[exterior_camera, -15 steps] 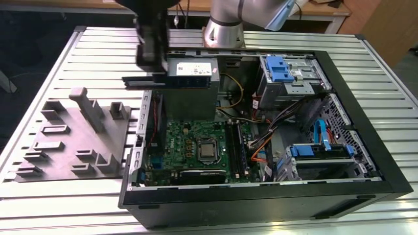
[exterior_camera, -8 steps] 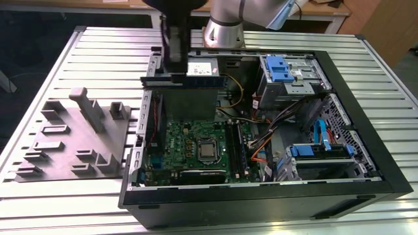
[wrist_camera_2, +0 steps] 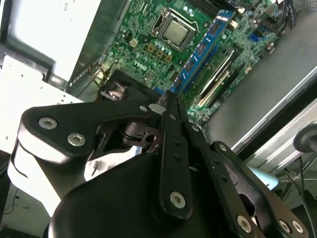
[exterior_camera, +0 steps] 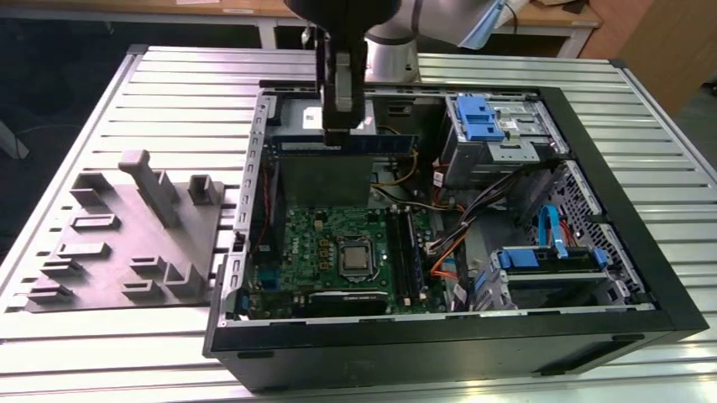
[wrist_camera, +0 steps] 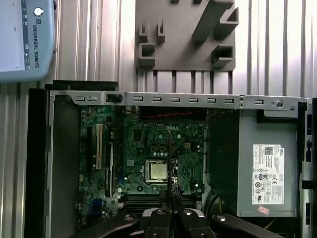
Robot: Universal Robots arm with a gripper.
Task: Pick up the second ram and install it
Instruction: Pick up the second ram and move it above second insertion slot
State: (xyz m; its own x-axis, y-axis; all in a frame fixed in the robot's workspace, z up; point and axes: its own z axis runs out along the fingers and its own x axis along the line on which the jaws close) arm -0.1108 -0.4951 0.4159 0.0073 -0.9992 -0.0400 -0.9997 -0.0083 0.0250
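Upper centre of the exterior view: black metal linkage gripper (exterior_camera: 342,126), pointing down, fingers clamped together on the second ram (exterior_camera: 387,143). Holds that stick by its flat faces at mid-length, level and on edge, a thin blue-green board jutting out about equally on both sides of the fingers. Hangs with it at the top of the open black computer case (exterior_camera: 448,344). Edge-on in the first wrist view, a thin dark line reaching out from the fingertips.

Lower in the frame, green motherboard (exterior_camera: 319,243) studded with small parts, with a square metal-capped processor (exterior_camera: 356,259) near its middle. Just beside the processor toward the exterior view's right, long black memory slots (exterior_camera: 405,252), well apart from the held stick. In the second wrist view, a blue memory stick (wrist_camera_2: 204,47) already seated in one slot.

Farther out: blue plastic drive brackets (exterior_camera: 479,117) and orange cables (exterior_camera: 448,252). On the exterior view's left, outside the case, a grey moulded parts tray (exterior_camera: 112,252) with blocky posts on the ribbed aluminium table (exterior_camera: 639,92).
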